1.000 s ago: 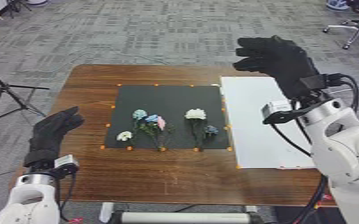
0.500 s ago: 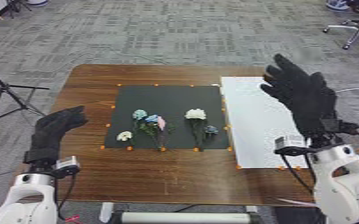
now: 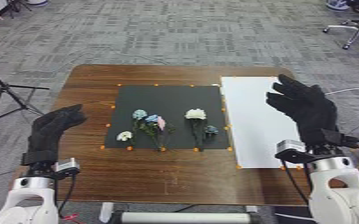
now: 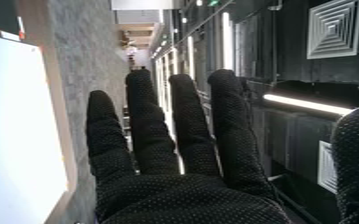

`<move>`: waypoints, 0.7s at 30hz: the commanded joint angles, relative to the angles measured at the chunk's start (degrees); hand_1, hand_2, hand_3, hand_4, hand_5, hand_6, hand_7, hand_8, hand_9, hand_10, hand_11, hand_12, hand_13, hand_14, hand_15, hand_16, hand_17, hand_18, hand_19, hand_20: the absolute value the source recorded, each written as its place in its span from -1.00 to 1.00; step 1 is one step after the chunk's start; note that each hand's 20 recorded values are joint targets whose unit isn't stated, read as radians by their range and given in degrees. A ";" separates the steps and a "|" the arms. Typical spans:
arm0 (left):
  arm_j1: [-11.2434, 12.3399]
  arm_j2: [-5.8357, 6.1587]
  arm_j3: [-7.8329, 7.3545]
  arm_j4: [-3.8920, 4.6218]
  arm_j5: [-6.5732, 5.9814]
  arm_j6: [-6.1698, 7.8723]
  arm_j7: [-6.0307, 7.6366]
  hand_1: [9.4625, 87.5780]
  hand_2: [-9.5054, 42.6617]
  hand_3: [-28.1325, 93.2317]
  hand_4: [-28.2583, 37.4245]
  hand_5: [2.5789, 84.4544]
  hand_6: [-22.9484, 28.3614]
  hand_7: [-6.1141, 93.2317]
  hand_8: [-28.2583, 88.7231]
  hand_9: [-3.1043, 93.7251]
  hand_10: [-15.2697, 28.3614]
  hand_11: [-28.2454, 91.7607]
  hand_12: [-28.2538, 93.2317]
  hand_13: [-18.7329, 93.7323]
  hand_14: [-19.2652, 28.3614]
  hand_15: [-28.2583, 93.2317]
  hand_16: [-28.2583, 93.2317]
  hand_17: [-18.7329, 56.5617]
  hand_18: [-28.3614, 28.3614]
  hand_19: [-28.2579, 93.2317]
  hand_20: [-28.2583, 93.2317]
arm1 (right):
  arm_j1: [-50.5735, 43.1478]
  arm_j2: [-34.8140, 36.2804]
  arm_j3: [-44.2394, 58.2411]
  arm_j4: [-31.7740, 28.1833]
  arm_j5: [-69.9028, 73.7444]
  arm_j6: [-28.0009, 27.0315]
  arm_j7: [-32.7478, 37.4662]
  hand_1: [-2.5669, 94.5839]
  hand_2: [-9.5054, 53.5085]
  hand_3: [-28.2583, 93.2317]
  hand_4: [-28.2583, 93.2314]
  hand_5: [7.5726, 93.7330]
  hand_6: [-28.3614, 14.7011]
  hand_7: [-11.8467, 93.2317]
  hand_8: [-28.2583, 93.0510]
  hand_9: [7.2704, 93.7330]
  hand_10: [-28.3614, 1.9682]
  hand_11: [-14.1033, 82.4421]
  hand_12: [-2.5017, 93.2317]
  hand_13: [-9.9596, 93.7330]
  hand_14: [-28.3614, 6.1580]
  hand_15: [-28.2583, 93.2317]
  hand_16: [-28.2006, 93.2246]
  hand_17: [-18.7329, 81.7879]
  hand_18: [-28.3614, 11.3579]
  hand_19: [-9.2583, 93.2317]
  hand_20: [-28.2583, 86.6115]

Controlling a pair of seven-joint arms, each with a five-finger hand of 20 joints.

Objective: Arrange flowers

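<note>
several flowers (image 3: pixel 152 119), blooms (image 3: pixel 195 114) far, stems (image 3: pixel 198 139) near

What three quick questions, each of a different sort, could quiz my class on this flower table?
1. True or false: the small white-petalled flower lies on the smooth rectangular white sheet.
2. Fill in: in the head view, the sheet is to the ____ of the flat black mat.
3. How many pink blooms are on the mat? A) one B) three C) five

Key: 1 false; 2 right; 3 A
</note>
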 commanded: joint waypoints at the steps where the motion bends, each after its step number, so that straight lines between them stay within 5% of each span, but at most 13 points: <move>1: -0.50 -0.30 0.70 -0.03 0.16 0.51 2.03 -0.50 -0.43 0.56 -0.95 0.29 -0.08 -0.54 -0.64 0.17 0.39 -0.12 -0.28 0.15 0.61 0.00 -0.53 -0.16 0.57 0.10 0.05 | 1.91 -0.01 0.07 0.91 -1.14 -3.14 0.92 -0.80 -0.43 0.59 -0.79 -0.04 0.22 -0.62 -0.64 -0.09 -0.09 -0.59 -0.71 -0.08 -0.35 -0.35 -0.22 -0.30 -0.59 -0.54 -0.10; 7: -0.17 -0.63 1.26 -0.42 -0.39 0.88 3.18 -0.51 -0.44 0.58 -0.95 0.29 -0.09 -0.53 -0.64 0.18 0.38 -0.11 -0.28 0.14 0.61 -0.01 -0.53 -0.20 0.50 -0.20 -0.11 | 3.00 -1.05 3.47 1.66 -5.23 -13.22 6.64 -0.78 -0.42 0.57 -0.78 -0.04 0.22 -0.63 -0.64 -0.10 -0.09 -0.59 -0.70 -0.07 -0.39 -0.34 -0.22 -0.30 -0.63 -0.52 -0.09; 21: -2.39 -0.90 2.59 0.90 -0.47 0.22 3.69 -0.51 -0.45 0.59 -0.95 0.30 -0.11 -0.52 -0.65 0.18 0.38 -0.12 -0.28 0.13 0.60 -0.01 -0.53 -0.23 0.47 -0.28 -0.16 | 4.33 -2.04 4.07 1.65 -18.17 -18.91 4.27 -0.72 -0.44 0.56 -0.76 -0.04 0.21 -0.64 -0.63 -0.09 -0.08 -0.59 -0.69 -0.07 -0.41 -0.35 -0.21 -0.31 -0.62 -0.50 -0.09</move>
